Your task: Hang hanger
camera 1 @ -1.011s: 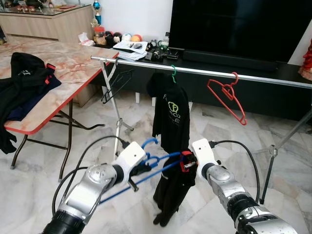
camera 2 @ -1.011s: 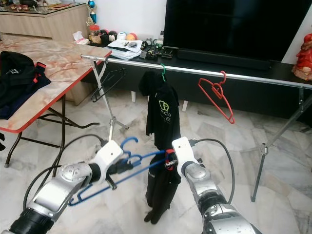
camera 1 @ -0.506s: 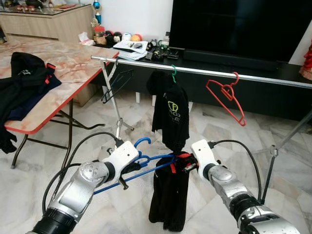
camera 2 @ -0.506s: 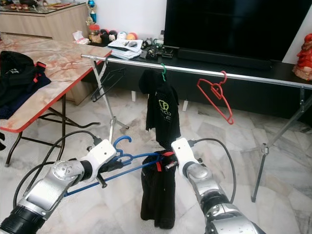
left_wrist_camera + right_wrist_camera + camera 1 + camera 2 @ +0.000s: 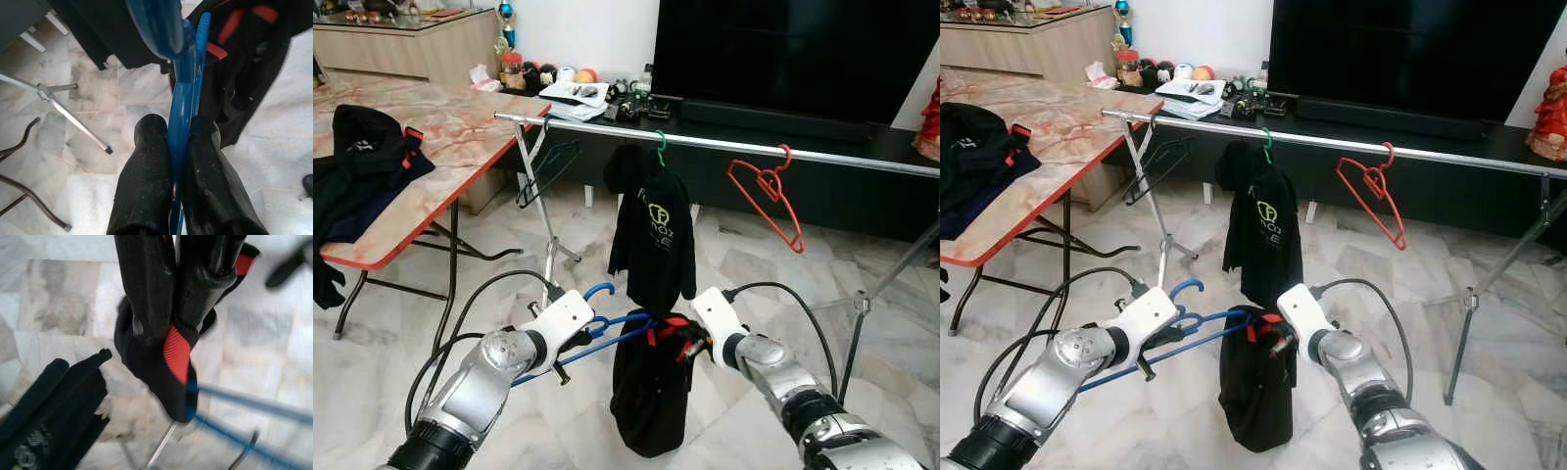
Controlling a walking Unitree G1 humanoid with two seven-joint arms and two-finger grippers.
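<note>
Left hand clamps the blue hanger low over the floor; right hand pinches the black garment's red collar on it. Behind, the rail carries 1 black shirt, logo unreadable, and a red hanger.

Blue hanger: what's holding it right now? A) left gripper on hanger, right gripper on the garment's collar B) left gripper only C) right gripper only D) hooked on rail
A: the left gripper is clamped on the blue hanger, while the right gripper pinches the black garment at its red collar.
</note>
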